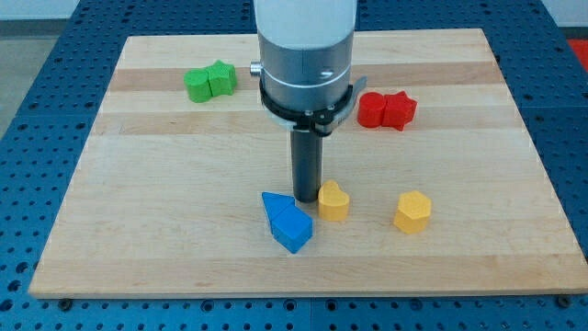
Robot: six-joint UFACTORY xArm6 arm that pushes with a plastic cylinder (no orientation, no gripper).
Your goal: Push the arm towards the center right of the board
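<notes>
You saw my tip (pixel 306 197), a bare rod gripping nothing, between the blue block (pixel 287 222) and yellow heart block (pixel 333 200).

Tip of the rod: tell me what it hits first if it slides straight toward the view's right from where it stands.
My tip would likely meet the yellow heart-shaped block first, right beside it; the yellow hexagonal block lies farther along. Depth is uncertain.

Blue perforated table (pixel 37 55) around board
</notes>
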